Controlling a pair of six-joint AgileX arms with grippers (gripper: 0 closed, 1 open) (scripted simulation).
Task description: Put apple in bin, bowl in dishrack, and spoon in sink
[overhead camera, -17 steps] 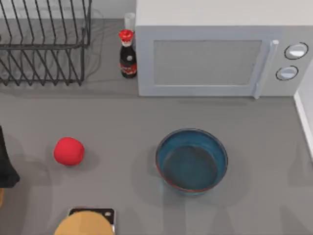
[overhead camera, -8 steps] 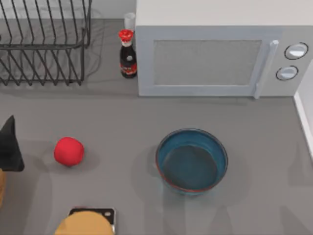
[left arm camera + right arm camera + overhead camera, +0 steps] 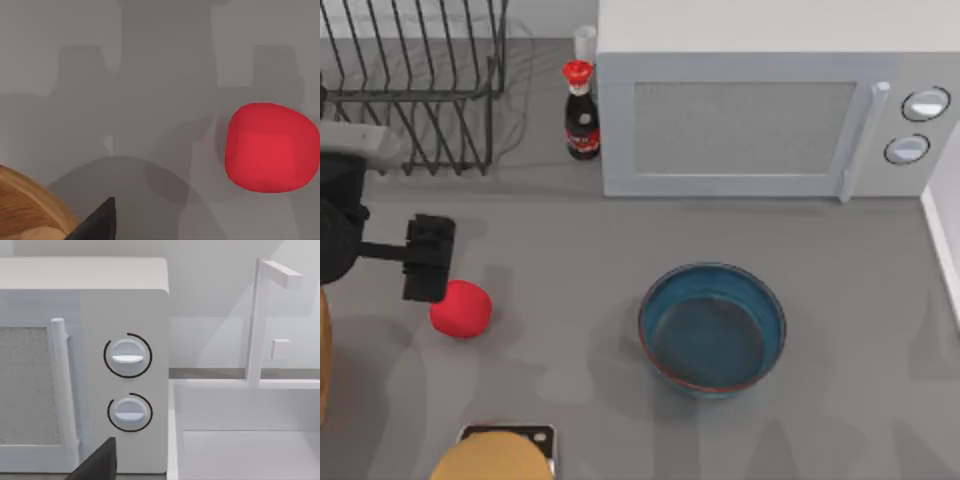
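Left gripper (image 3: 428,258) is out over the desk (image 3: 570,240) at its left side, above the apple (image 3: 461,308). From the top view the black head overlaps the apple's upper-left edge; the fruit lies just beyond and slightly to the right of the fingers, toward the near edge of the desk. Height above the apple cannot be judged from overhead.

Left wrist view: the apple (image 3: 271,147) sits off to one side of the frame, not centred, bare desk (image 3: 150,75) around it. One dark finger (image 3: 97,222) tip shows at the frame edge. How far the fingers are spread: cannot tell. Nothing is held, as far as I can see; the apple rests on the desk, apart from the finger tip.

Judgement: the step in hand is the approach to the apple, first of the three items. The apple is round, so no long axis matters; what matters is the sideways offset. The fingers need to shift over the fruit until it sits between them before descending. Left arm is plainly the nearer one.

The bowl (image 3: 712,328) stands well to the right of the left fingers, mid-desk, empty and upright. The dishrack (image 3: 410,90) is behind the left arm at the far left corner.

Right wrist view faces the microwave (image 3: 85,365) dials, with the sink (image 3: 245,440) beside it; the right arm looks idle. Its finger opening: cannot tell.
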